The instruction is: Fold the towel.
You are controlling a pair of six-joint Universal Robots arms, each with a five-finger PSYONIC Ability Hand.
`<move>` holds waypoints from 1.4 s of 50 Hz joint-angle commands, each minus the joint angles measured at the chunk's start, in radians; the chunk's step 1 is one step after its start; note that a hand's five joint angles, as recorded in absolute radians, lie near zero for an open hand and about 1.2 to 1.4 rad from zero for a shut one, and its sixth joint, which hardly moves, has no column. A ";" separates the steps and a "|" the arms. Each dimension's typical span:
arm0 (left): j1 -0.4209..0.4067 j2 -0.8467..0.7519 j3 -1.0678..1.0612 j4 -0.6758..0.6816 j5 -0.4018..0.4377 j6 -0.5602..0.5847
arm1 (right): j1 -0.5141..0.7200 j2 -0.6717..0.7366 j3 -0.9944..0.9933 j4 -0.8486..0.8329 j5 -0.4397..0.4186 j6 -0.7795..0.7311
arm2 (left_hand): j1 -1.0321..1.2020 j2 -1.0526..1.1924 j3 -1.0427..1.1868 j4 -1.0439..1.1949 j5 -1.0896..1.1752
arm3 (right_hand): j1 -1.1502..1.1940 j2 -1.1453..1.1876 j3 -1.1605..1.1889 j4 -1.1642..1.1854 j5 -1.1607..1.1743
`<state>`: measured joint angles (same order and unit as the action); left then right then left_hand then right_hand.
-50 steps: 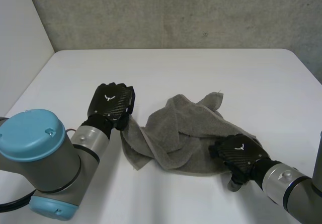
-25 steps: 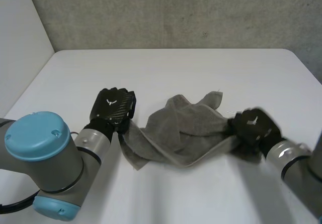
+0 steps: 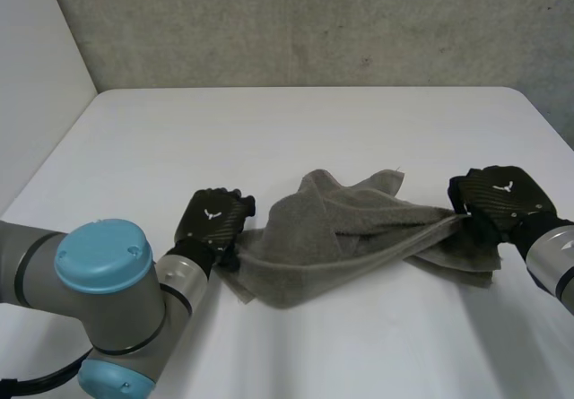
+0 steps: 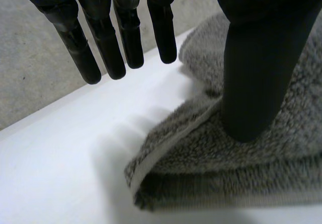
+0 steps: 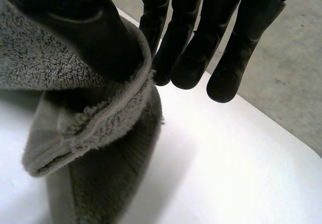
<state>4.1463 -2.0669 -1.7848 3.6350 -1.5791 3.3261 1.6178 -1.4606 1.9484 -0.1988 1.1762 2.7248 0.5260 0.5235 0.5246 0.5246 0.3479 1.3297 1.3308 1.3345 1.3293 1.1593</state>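
Head view: nearest, the black left hand (image 3: 213,222) is released, fingers straight, its thumb pressing the left edge of the crumpled grey terry towel (image 3: 345,229) onto the white table (image 3: 269,130). The black right hand (image 3: 499,197) pinches the towel's right edge between thumb and fingers.

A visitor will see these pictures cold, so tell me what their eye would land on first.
The crumpled grey towel in the middle of the white table stands out first, in loose folds between two black hands. The right hand pinches one end between thumb and fingers. The left hand presses the other end down with its thumb, its fingers straight and clear of the cloth.
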 commanded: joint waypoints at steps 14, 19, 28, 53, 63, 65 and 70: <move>0.011 -0.062 0.010 0.004 -0.001 0.153 | -0.093 -0.015 -0.019 0.001 0.008 0.006 | 0.046 0.048 0.047 0.047 0.049 | 0.067 0.065 0.062 0.067 0.062; 0.015 -0.061 0.008 0.004 -0.007 0.153 | -0.093 -0.015 -0.017 0.001 0.008 0.006 | 0.095 0.098 0.097 0.097 0.099 | 0.067 0.065 0.062 0.067 0.062; 0.018 -0.061 0.022 0.013 -0.005 0.139 | -0.093 -0.015 -0.013 0.001 0.008 0.006 | 0.283 0.286 0.285 0.285 0.287 | 0.067 0.065 0.062 0.067 0.062; 0.052 0.256 0.078 0.011 -0.012 0.121 | -0.122 -0.297 -0.339 0.220 -0.099 0.138 | 0.870 0.873 0.872 0.872 0.874 | 0.067 0.065 0.062 0.067 0.062; 0.061 0.531 0.096 -0.013 -0.001 0.131 | -0.228 -0.152 -0.723 0.761 -0.279 -0.046 | 0.870 0.873 0.872 0.872 0.874 | 0.067 0.065 0.062 0.067 0.062; 0.063 0.506 0.096 -0.030 0.001 0.135 | -0.222 -0.106 -0.732 0.816 -0.283 -0.118 | 0.870 0.873 0.872 0.872 0.874 | 0.067 0.065 0.062 0.067 0.062; 0.066 0.377 0.108 -0.102 0.007 0.144 | -0.130 0.047 -0.775 0.956 -0.219 -0.302 | 0.870 0.873 0.872 0.872 0.874 | 0.067 0.065 0.062 0.067 0.062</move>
<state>4.2089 -1.5573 -1.6898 3.6041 -1.5785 3.4595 1.4220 -1.5898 1.2133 0.6031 0.9121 2.6270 1.1691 1.2165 1.2150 1.2178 1.0236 1.3304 1.3310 1.3345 1.3293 1.1676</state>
